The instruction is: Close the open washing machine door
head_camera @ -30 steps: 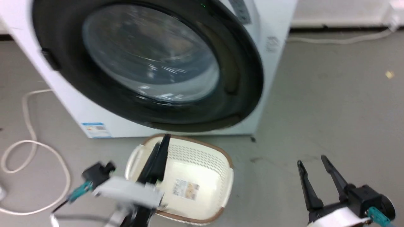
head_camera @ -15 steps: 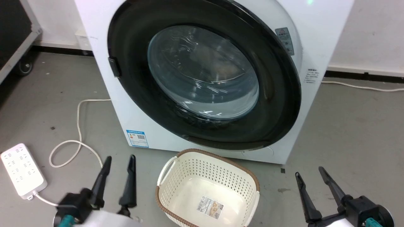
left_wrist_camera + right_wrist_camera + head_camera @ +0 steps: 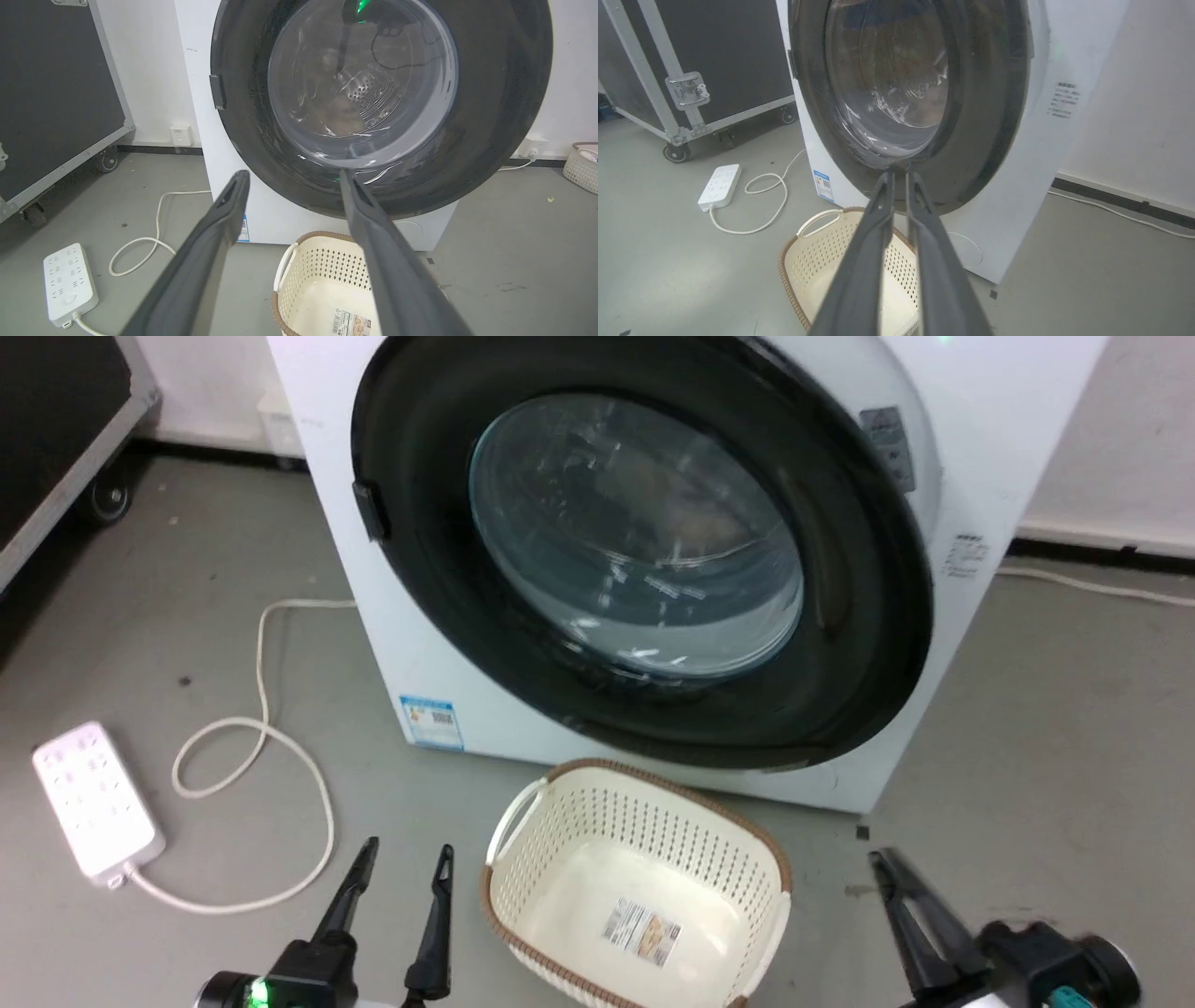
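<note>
Checking in from the remote station. The washing machine door (image 3: 840, 616) takes up the upper middle of the head view. It stands ajar, swung out from the front of the white washing machine (image 3: 401, 616), so it isn't latched. My left gripper (image 3: 409, 847) sits at the bottom left with its fingers spread and nothing between them. It hangs over the floor, well apart from the door. In its own wrist view, my right gripper (image 3: 899, 175) has its fingers pulled nearly together with just a sliver of gap, and it holds nothing either. A cream basket (image 3: 653, 817) sits on the floor at bottom centre between the two grippers, just in front of the washer. A white power strip (image 3: 93, 798) lies at the far left.
</note>
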You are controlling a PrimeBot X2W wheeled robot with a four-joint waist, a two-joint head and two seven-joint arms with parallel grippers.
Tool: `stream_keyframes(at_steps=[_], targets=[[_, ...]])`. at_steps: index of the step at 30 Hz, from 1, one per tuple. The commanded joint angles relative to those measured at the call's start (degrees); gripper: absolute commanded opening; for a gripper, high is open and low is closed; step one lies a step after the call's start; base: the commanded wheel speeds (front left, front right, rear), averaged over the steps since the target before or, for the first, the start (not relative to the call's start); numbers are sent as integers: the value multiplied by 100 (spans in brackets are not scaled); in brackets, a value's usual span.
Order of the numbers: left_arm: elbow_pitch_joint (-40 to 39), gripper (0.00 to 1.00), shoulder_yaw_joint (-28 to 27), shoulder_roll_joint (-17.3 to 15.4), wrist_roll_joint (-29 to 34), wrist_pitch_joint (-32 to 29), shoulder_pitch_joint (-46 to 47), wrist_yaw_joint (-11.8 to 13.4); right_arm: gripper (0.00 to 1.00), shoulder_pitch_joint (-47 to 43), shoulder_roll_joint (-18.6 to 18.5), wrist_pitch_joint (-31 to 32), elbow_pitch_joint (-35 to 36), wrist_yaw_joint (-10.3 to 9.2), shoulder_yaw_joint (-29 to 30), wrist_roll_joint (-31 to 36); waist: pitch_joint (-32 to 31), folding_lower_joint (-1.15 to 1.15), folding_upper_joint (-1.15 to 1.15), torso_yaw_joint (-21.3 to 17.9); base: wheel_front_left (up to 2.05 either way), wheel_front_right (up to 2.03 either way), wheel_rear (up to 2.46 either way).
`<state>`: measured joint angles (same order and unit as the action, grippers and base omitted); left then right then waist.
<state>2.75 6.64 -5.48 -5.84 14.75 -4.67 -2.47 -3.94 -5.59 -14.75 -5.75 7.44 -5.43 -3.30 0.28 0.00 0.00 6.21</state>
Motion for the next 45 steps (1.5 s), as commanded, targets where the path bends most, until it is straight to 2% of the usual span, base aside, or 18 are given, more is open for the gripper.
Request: stream_keyframes(at_steps=[1,4,5,7,8,9,10,11,14,20,26,31,37,45], targets=[[10,100,28,48,60,25,47,-22,0,196,-248,-25,24,5,-215,-29,185,0,0,98,0,0,0],[18,100,58,75,95,25,124,-27,0,458,-449,-11,36,5,-414,-173,346,0,0,148,0,0,0],[14,100,90,102,122,25,218,-26,0,806,-695,53,60,5,-639,-343,529,0,0,199,0,0,0],[20,100,112,116,134,25,265,-24,0,995,-828,96,59,5,-751,-443,605,0,0,232,0,0,0],[63,100,201,148,138,25,349,-37,0,1377,-1119,190,44,5,-956,-656,760,0,0,316,0,0,0],[63,100,201,148,138,25,349,-37,0,1377,-1119,190,44,5,-956,-656,760,0,0,316,0,0,0],[90,100,271,174,128,25,483,-48,0,1763,-1423,290,13,5,-1115,-891,938,0,0,418,0,0,0],[90,100,271,174,128,25,483,-48,0,1763,-1423,290,13,5,-1115,-891,938,0,0,418,0,0,0],[71,100,326,207,92,25,686,-10,0,2349,-1835,444,-63,5,-1290,-1232,1214,0,0,552,0,0,0],[57,100,458,244,23,25,1006,74,0,3322,-2491,715,-544,5,-1296,-1924,1643,0,0,795,0,0,0],[-46,100,569,257,-84,25,1219,203,0,4035,-2923,922,-952,5,-1248,-2502,1974,0,0,939,0,0,0],[-108,100,697,258,-174,25,1349,323,0,4623,-3102,1053,-1367,5,-1234,-2726,2155,0,0,984,0,0,0],[-116,100,802,259,-232,25,1445,427,0,5242,-3004,1227,-2044,5,-974,-2825,2256,0,0,1007,0,0,0],[-35,100,768,259,-242,25,1481,458,0,5471,-2732,944,-2665,5,-902,-2683,2131,0,0,927,0,0,0]])
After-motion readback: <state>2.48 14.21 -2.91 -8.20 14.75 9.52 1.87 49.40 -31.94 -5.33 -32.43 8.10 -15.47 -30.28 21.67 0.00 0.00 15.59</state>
